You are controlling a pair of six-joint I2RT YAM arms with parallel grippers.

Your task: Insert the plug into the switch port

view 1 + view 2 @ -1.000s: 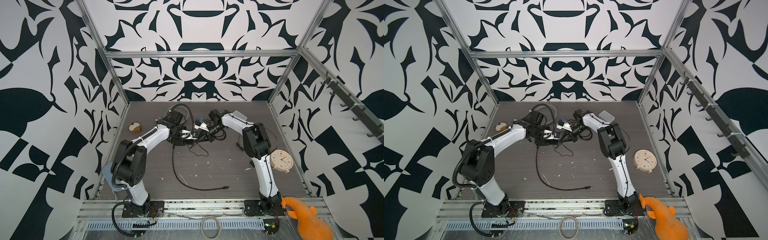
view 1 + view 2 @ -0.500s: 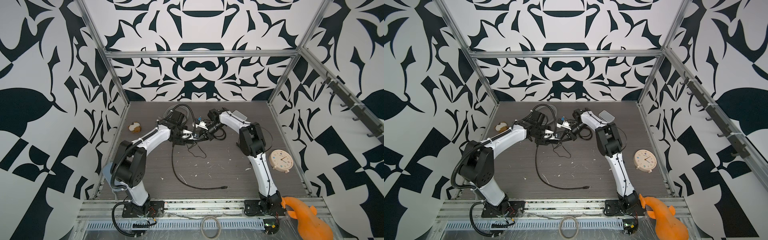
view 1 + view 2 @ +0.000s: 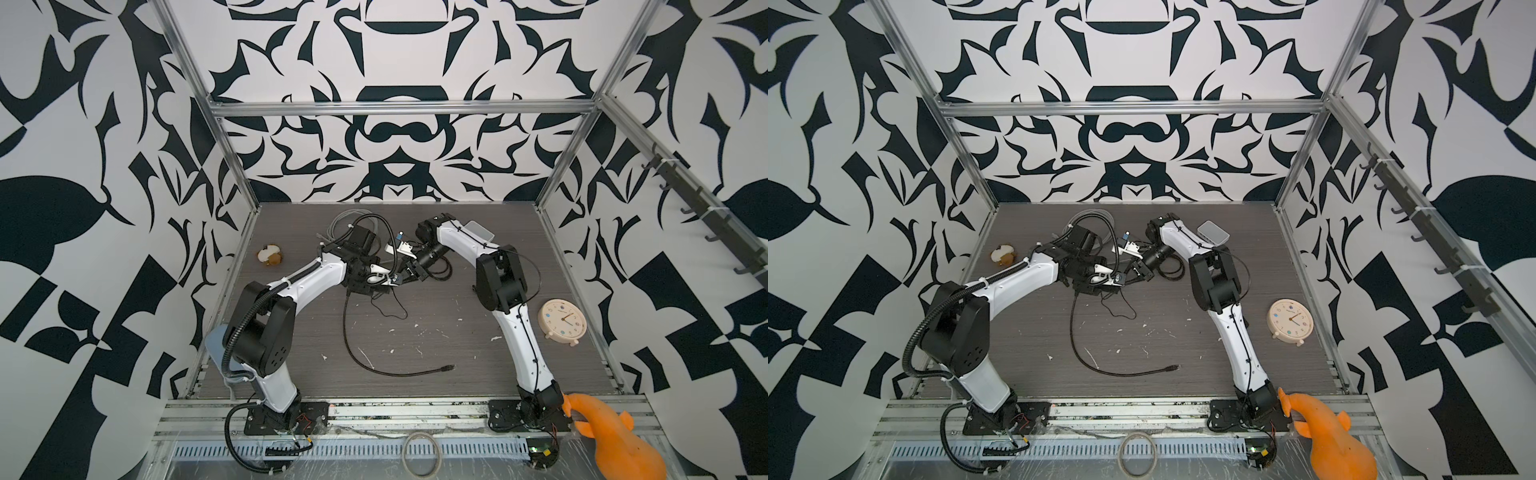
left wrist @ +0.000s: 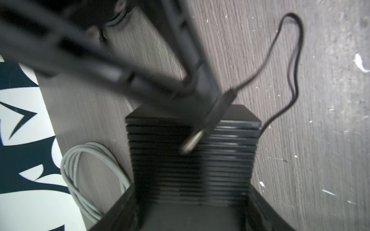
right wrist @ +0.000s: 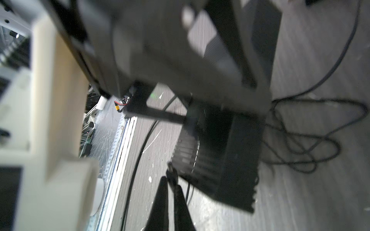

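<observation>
Black ribbed switch (image 4: 192, 176), one, clamped in left hand (image 3: 371, 282); right hand (image 3: 402, 277) pinching one plug (image 4: 193, 142) over it.

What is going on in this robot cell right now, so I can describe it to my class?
The left arm's fingers grip a black ribbed switch box from both sides. The right arm's fingers are shut on a black plug with a silver metal tip and hold it just above the box's ribbed top. Its thin black cable trails over the grey wood-grain table. The metal tip is bare, so the plug is not yet inserted. No port shows in these views.
</observation>
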